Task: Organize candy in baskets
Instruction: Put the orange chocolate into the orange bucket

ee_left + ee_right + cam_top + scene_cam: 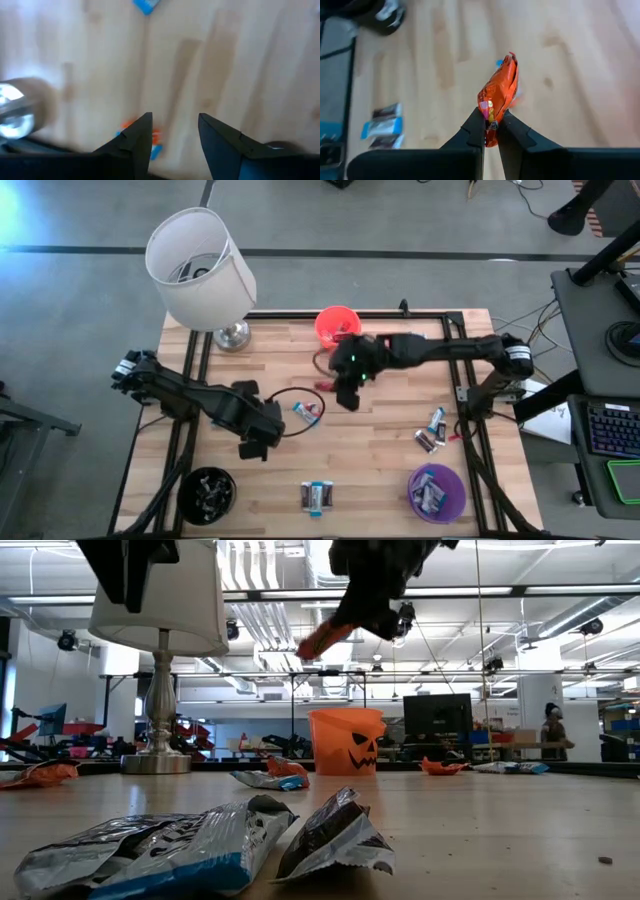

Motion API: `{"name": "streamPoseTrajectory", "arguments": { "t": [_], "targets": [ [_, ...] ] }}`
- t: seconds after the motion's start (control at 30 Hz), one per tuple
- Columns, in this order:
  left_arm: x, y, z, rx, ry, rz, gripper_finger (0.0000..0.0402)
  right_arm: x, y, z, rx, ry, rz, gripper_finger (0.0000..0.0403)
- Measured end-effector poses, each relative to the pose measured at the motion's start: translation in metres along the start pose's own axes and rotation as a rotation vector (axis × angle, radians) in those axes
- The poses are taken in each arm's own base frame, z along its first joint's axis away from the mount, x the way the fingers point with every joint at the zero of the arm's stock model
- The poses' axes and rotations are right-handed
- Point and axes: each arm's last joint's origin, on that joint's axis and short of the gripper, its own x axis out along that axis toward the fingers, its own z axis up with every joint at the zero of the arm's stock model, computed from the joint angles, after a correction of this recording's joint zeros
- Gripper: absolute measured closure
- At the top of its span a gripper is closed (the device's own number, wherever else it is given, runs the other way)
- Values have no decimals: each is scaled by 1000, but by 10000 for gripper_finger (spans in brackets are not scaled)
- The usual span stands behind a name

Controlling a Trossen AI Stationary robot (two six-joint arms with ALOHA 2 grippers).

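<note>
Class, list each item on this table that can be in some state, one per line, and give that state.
Right gripper: shut on an orange candy, lifted.
Left gripper: open, empty, above the table.
Orange bucket: upright, contents unclear.
Purple bucket: upright, candies inside.
Black bucket: upright, candies inside.
Lamp: upright.

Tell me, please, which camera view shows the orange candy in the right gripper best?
The right wrist view: the orange candy fills mid-frame, pinched in the right gripper. The low view shows it small overhead; the high view shows it small too; the left wrist view misses it.
</note>
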Motion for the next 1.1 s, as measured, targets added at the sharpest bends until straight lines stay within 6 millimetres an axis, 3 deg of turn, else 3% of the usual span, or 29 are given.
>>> {"name": "streamPoseTrajectory", "arguments": {
  "t": [0.53,0.83,1.1],
  "targets": [
    [-9,17,-10,135,-61,191,260,-40,-114,16,327,-168,-195,378],
    [-1,45,-29,90,-54,237,260,-50,-156,16,443,-237,-258,378],
    [20,58,-56,25,-86,222,260,-43,-171,12,485,-227,-332,378]
  ]
}}
